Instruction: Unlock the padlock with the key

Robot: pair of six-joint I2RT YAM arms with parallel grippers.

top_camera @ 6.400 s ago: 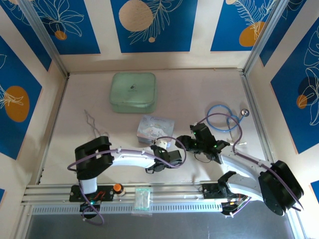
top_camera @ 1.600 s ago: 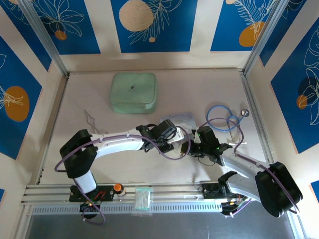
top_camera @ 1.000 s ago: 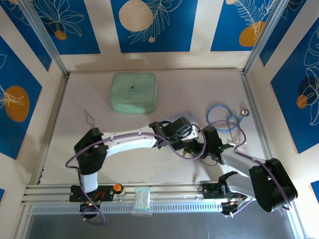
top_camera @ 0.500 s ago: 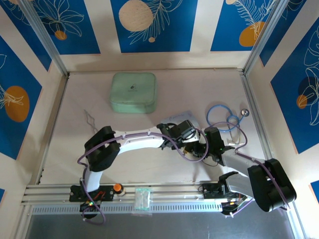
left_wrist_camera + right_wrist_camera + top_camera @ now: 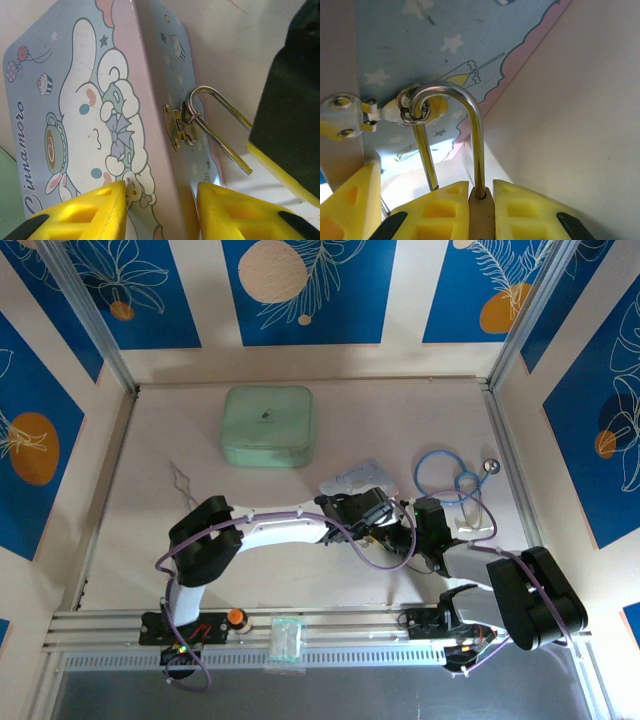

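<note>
Left pincer: clenched on the pale-blue cartoon tin; one yellow pad lies over the printed lid, the other sits against the side wall, and the tin's edge fills the space between them
Right pincer: clenched on the padlock, with the brass body pinched between its two yellow fingers
Padlock: at the tin's front wall, held up by the right pincer; its silver shackle rises from the body and passes through the small ring of the hasp
Shackle legs: one enters the brass body; the lower end of the other is hidden behind a finger, so I cannot tell whether it is latched
Tin: on the worktop, right of centre, largely covered by the left wrist in the top view
Arms: the left one stretches from its base across to the right, the right one is folded back towards the middle; the two pincers sit just beside each other at the tin
Green case: square, towards the far side, close to the tin
Blue coil: thin tube, near the tin on its right
Orange knob: on the rail at the near edge, beside the left base
</note>
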